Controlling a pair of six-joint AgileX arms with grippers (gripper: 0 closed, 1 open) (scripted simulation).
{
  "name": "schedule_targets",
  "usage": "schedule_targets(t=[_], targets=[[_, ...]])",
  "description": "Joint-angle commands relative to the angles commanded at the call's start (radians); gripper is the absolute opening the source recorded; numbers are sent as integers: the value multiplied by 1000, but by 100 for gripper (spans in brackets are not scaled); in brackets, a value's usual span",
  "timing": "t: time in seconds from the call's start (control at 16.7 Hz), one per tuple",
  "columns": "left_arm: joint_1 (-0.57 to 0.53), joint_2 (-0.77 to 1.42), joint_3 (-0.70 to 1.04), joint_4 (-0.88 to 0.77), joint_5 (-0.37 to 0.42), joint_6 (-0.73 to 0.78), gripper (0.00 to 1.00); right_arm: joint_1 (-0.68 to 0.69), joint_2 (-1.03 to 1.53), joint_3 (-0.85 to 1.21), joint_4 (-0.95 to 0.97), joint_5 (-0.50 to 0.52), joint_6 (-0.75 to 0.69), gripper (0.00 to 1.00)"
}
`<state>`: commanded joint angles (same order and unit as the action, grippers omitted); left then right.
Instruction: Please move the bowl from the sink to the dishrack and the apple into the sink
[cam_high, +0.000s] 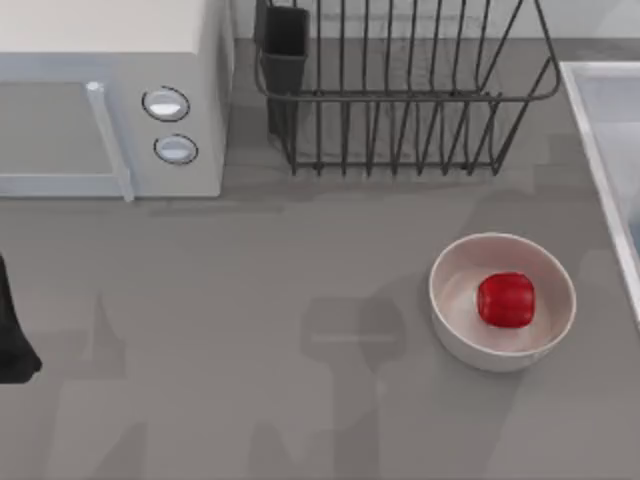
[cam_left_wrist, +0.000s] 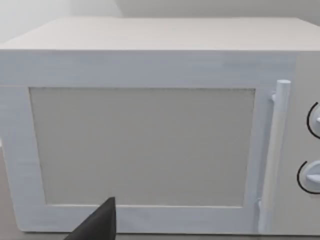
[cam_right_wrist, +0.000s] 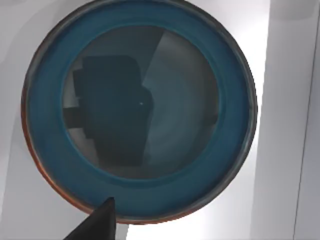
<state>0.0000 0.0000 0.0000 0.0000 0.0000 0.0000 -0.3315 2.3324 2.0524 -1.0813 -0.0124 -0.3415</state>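
The bowl (cam_right_wrist: 139, 110), blue with a thin orange rim, sits in the sink (cam_right_wrist: 285, 125), seen straight down from the right wrist view; whether the right gripper (cam_right_wrist: 95, 225) is open I cannot tell. The apple (cam_high: 505, 299) rests inside a white bowl (cam_high: 455, 320) on the worktop (cam_high: 250, 300), near the dishrack (cam_high: 400, 100). The left arm (cam_high: 12, 330) waits at the left edge, facing a microwave (cam_left_wrist: 145, 70). No writing is readable anywhere.

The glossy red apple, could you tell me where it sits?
In the top view, the glossy red apple sits inside the plain white bowl, right of centre, beside the sink.
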Motion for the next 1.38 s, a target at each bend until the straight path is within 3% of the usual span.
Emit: schedule_targets(t=[0.42, 0.9, 1.38], targets=[[0, 0, 0, 0, 0, 0, 100, -51, 223, 268, -158, -14, -18, 100], [0, 0, 0, 0, 0, 0, 100, -49, 236, 284, -164, -15, -17, 100], [0, 0, 0, 0, 0, 0, 100, -47, 366, 165, 89, -13, -10, 100]])
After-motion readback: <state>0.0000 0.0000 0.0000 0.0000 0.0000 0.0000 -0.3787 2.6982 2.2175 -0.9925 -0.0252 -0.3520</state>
